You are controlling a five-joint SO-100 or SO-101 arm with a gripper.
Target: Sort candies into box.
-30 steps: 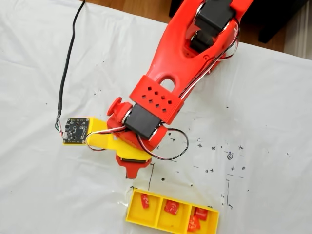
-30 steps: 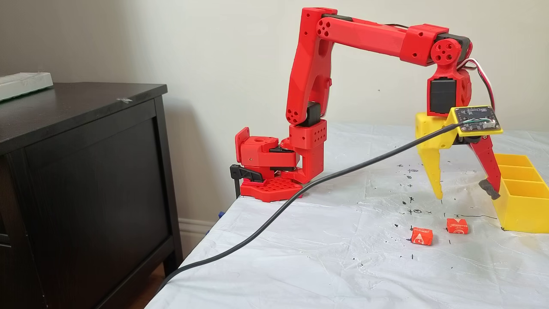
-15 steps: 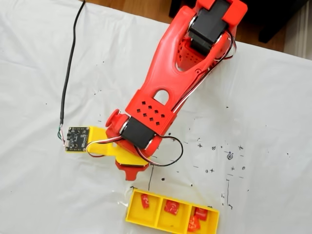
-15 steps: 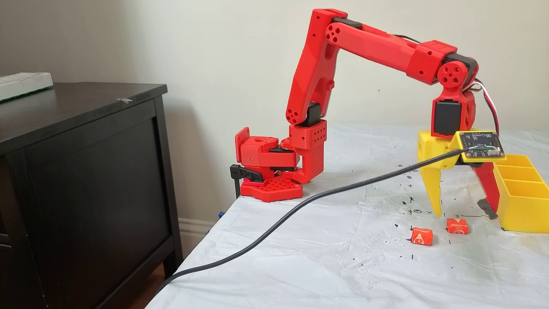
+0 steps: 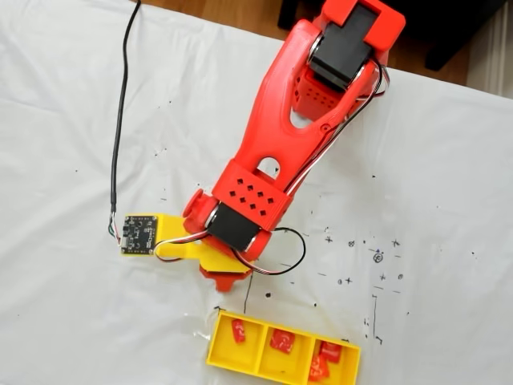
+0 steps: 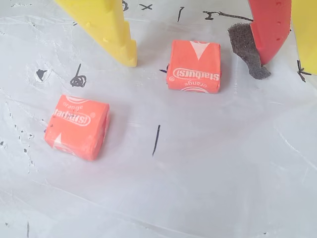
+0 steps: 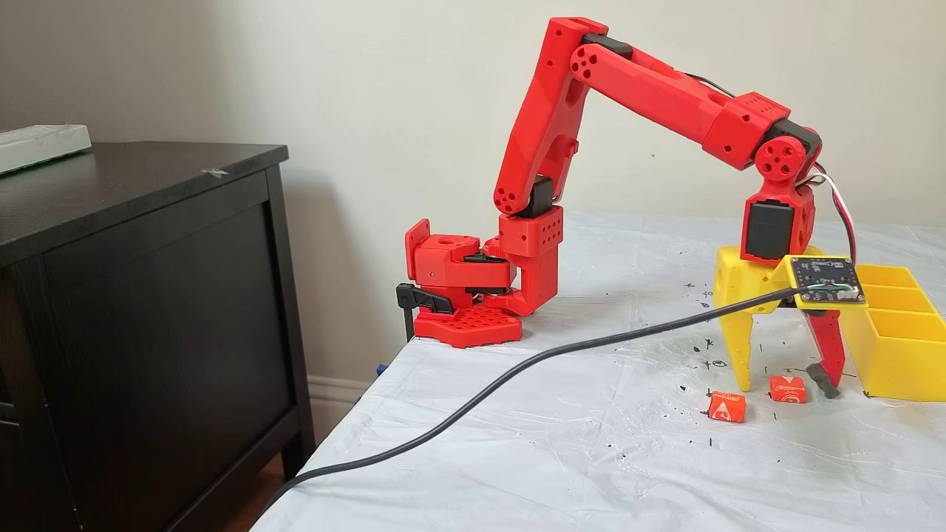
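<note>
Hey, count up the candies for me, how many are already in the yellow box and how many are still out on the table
In the box: 4 red candies
On the table: 2 orange candies
Total: 6

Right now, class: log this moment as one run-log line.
stage: pre-grasp | end effector: open, straddling orange candy | second orange candy: loose on table | box: candies in all three compartments
</note>
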